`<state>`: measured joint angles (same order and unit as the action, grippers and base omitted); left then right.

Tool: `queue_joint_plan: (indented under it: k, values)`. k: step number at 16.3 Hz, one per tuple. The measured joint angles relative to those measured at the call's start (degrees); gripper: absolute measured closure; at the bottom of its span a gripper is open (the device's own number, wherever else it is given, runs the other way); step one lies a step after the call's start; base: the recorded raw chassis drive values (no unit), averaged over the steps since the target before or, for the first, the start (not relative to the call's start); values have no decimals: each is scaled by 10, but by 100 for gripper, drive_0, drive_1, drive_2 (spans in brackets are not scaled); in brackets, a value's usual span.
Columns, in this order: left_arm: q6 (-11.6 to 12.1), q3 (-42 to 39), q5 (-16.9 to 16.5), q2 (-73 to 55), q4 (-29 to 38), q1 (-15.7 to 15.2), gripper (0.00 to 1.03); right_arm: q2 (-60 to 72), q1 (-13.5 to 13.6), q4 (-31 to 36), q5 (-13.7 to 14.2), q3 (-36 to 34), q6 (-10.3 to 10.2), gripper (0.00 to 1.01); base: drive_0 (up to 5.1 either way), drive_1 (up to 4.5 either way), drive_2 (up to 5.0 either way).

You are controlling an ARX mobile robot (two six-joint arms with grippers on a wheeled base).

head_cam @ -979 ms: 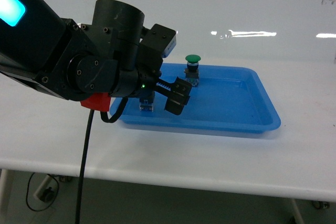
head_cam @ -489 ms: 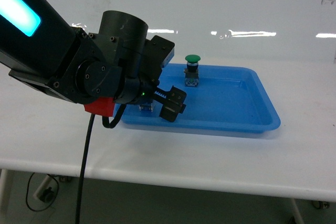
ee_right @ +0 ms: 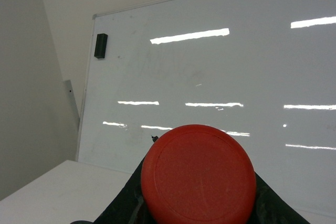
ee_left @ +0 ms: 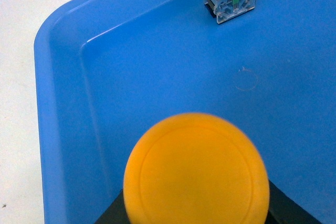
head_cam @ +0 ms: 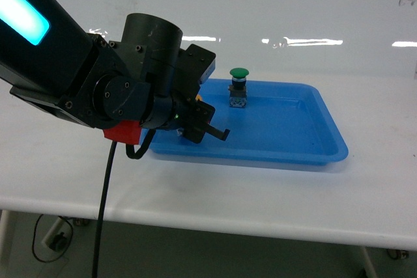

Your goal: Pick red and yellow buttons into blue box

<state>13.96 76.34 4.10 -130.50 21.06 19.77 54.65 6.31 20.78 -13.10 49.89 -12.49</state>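
Glossy white table [head_cam: 273, 193] — shallow blue box [head_cam: 326, 141]

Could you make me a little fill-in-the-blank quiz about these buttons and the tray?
The standing button in the tray has a ____ top.
The left-view cap, right over the tray, is ____.
The right-view cap is ____.
Behind the right-view cap hangs a ____.
Missing words: green; yellow; red; whiteboard.
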Motion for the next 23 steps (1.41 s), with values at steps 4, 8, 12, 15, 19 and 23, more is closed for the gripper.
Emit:
queue_joint_plan:
  k: [4,8,12,15,19,23]
  values:
    - [21,-107,27,71,95,-21,79,0,0,0,0,0,0,73,0,0,0]
    - [37,-253,34,320,174,-52,79,0,0,0,0,0,0,73,0,0,0]
    - [40,-311,32,448,166,-69,79,0,0,0,0,0,0,73,0,0,0]
    - [23,-350,50,545,167,-78,79,0,0,0,0,0,0,73,0,0,0]
    - [0,-389,60,603,153,-62,79,0,0,0,0,0,0,73,0,0,0]
    - [-5,-448,38,643,154,-97,79,-123,50,-87,50,-45,1,73,0,0,0]
